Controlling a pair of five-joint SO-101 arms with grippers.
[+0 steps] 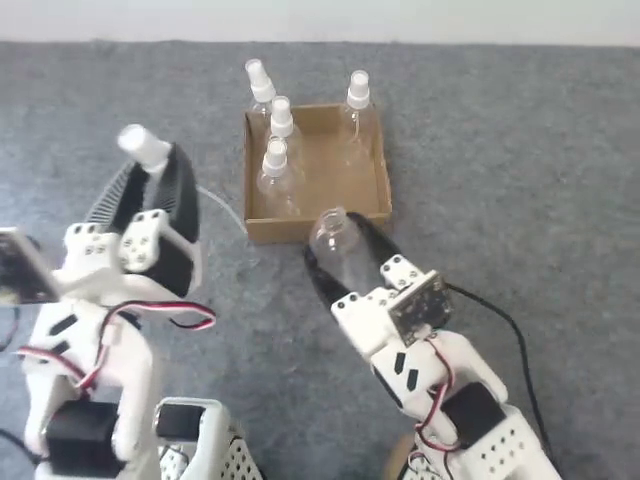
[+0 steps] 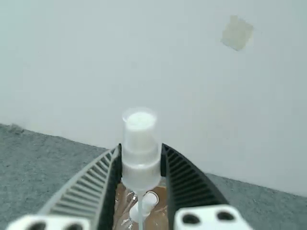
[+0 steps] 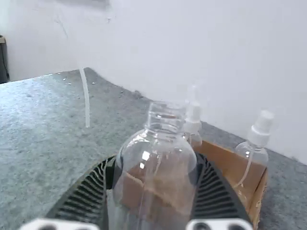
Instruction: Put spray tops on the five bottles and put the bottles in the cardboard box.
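The left pincer (image 2: 140, 165) is clenched on the white spray top (image 2: 139, 139), its ribbed jaws pressing the collar from both sides. The nozzle cap stands free above them and the thin dip tube (image 1: 222, 207) trails out below toward the cardboard box (image 1: 315, 228). That top looks feather-light and hard. The tube is floppy, I'd say, so the collar is the sensible place to hold it, and the tube will want guiding into the neck. The right pincer (image 3: 156, 172) is closed around the belly of the open bottle (image 3: 156, 143), jaws only a little way open. It holds the bottle just in front of the box's near wall, with the threaded mouth bare and pointing up. Clear thin plastic like that seems light, smooth and a little squashy. A grip low on the body leaves the neck free, but too hard a squeeze could buckle it or let it slip. In the box stand four capped bottles (image 1: 275, 165); the one at the far corner on the left arm's side may be just outside it, I cannot tell. The grey table (image 1: 520, 150) lies around the box.
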